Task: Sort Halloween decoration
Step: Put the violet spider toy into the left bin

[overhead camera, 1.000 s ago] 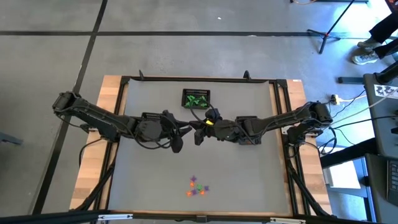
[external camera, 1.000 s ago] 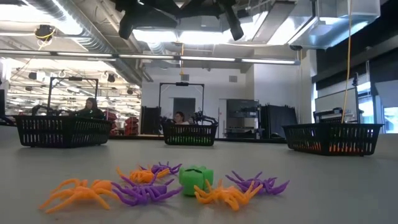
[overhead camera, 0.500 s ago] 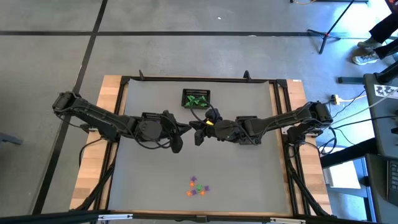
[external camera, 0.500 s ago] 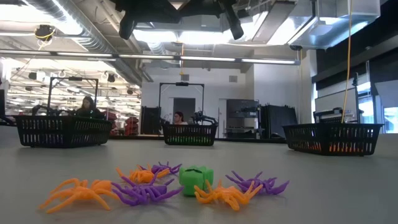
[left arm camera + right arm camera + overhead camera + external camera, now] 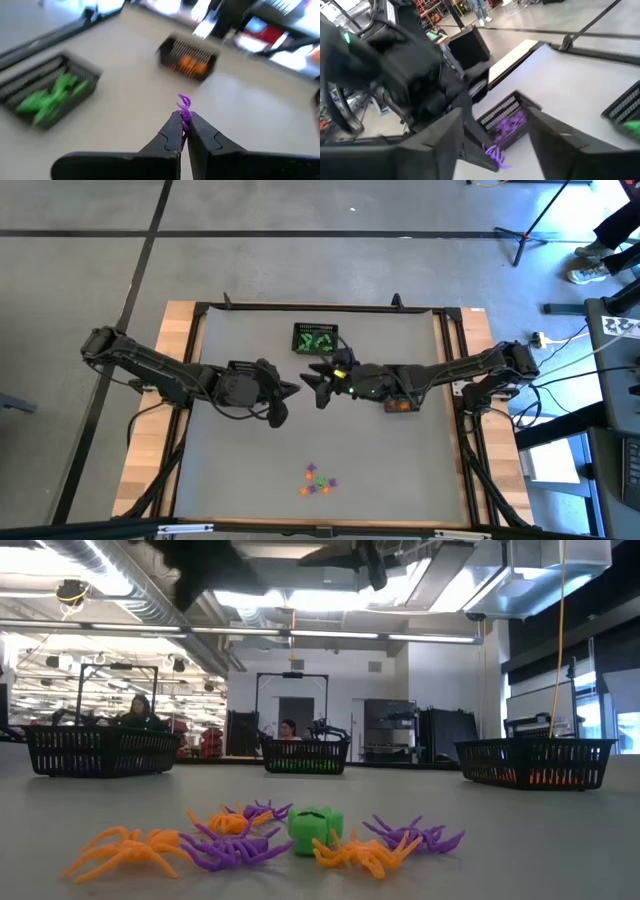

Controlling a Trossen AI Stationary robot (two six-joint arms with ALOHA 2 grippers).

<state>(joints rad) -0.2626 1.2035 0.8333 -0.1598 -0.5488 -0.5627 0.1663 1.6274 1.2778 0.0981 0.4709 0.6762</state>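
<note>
Above the middle of the table my left gripper (image 5: 296,387) is shut on a purple spider trinket (image 5: 184,106). My right gripper (image 5: 320,385) faces it from the right, open, with a finger on either side of the spider (image 5: 495,152) and touching nothing. A small pile of orange, purple and green decorations (image 5: 317,480) lies on the table near its front edge, and shows close up in the low view (image 5: 270,835). My left gripper pinches the purple spider between its two fingertips (image 5: 176,131). The spider's curled legs (image 5: 183,101) stick out past the tips. The fingers come from the table's left, slanting a little downward. The spider is lifted clear, high above the table.
A black mesh basket with green pieces (image 5: 315,338) stands at the far middle. The left wrist view shows a basket with orange pieces (image 5: 189,57). The right wrist view shows one with purple pieces (image 5: 505,120). In the low view people sit in the room beyond the table.
My right gripper has opened and let go of the purple spider, which stays in my left gripper's shut fingers. Both grippers remain close together above the table's middle, and the pile near the front edge has not moved.
</note>
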